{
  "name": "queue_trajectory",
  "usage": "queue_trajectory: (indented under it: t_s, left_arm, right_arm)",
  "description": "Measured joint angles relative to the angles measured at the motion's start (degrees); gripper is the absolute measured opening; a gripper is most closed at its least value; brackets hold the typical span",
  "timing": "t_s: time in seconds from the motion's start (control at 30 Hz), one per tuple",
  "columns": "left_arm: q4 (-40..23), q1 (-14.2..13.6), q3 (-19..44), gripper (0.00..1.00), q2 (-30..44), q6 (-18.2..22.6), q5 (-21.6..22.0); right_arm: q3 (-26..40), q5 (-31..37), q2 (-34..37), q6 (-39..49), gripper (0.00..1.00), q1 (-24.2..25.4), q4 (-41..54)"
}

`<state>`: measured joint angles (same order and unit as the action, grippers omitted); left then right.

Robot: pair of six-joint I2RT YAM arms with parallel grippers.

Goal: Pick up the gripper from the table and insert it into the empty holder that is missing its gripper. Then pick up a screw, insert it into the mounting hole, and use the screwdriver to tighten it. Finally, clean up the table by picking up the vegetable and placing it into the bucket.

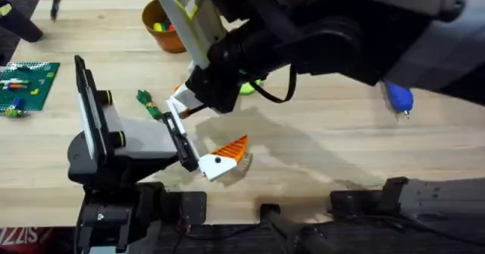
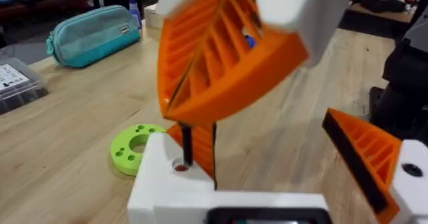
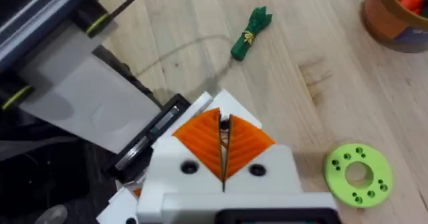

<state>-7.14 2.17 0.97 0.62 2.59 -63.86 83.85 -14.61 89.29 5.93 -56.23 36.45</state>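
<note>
a dark screw (image 3: pixel 225 124) is pinched between the right fingers (image 3: pixel 223 146) over the holder (image 2: pixel 175 184). the left fingers (image 1: pixel 227 157) are held apart. if tilted, the screw could miss the hole and drop.

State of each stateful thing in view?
right end effector, shut on screw
screw, upright, tip in holder hole
left end effector, open
bucket, upright, toy pieces inside
vegetable, lying on table, outside bucket
screwdriver, lying on table, ungripped
</note>
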Motion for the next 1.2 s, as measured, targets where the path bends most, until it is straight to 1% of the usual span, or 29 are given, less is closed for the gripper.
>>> queue_trajectory:
  t_s: [0.2,0.43,0.97,1.2]
  left_arm:
    - [0.0,0.0,0.0,0.985,0.0,0.0,0.02]
    - [0.0,0.0,0.0,0.985,0.0,0.0,0.0]
    - [0.0,0.0,0.0,0.985,0.0,0.0,0.01]
    - [0.0,0.0,0.0,0.985,0.0,0.0,0.0]
  right_arm:
    - [0.0,0.02,0.25,0.0,0.005,0.0,0.0]
    - [0.0,1.7,0.25,0.01,0.005,0.0,-0.07]
    - [0.0,1.83,0.24,0.01,0.005,-1.03,-0.29]
    - [0.0,3.38,0.25,0.01,0.005,-1.03,-0.3]
